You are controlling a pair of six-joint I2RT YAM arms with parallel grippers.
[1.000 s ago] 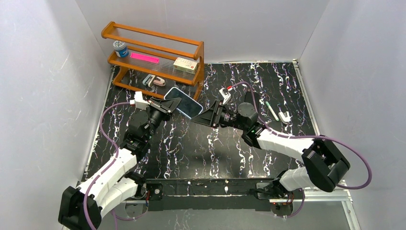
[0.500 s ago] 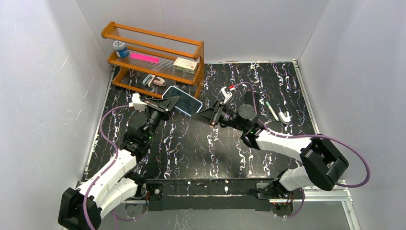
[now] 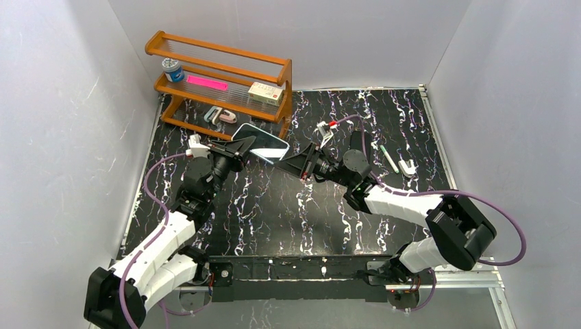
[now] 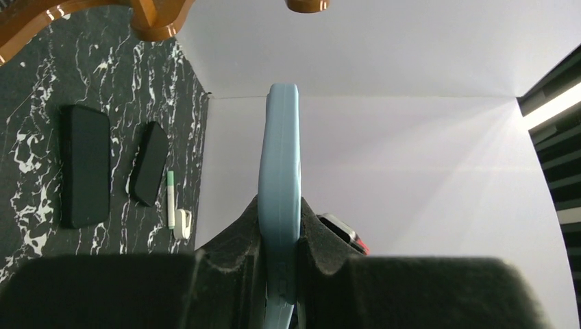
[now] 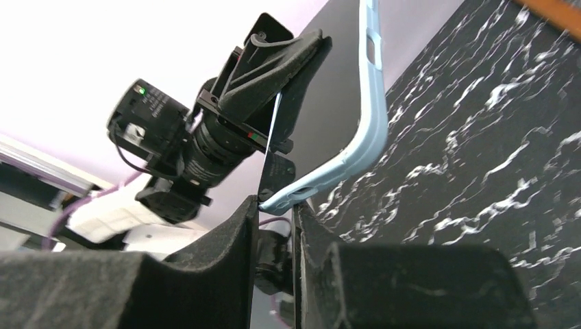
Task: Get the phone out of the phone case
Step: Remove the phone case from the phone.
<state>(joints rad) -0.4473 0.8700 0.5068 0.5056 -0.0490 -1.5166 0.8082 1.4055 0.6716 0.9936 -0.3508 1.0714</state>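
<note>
Top external view has the two arms meeting above the black white-veined marble counter (image 3: pixel 411 137), with the dark glass-faced phone (image 3: pixel 260 141) hanging in the air between them. It sits in its light blue rubbery phone case (image 3: pixel 274 153), whose rim shows around it. The left claw (image 3: pixel 240 147) is clamped on the end of the case nearest it, and its wrist camera sees the case (image 4: pixel 279 157) edge-on and upright, squeezed between both foam-padded fingers (image 4: pixel 236 247). The right claw (image 3: pixel 292 162) pinches the opposite corner. From its own camera that claw (image 5: pixel 274 205) is closed on the case's lower corner, and the blue rim (image 5: pixel 370 123) curves up and away from the tips beside the phone's dark face (image 5: pixel 329 103). Just beyond the left claw stands an orange-brown wooden two-shelf rack (image 3: pixel 219 75). Past the right claw, on the counter, lie two flat black rectangular slabs (image 4: pixel 85 164), a slim green-and-white pen (image 4: pixel 170 199) and a small white clip (image 4: pixel 181 223), well apart from either claw.
</note>
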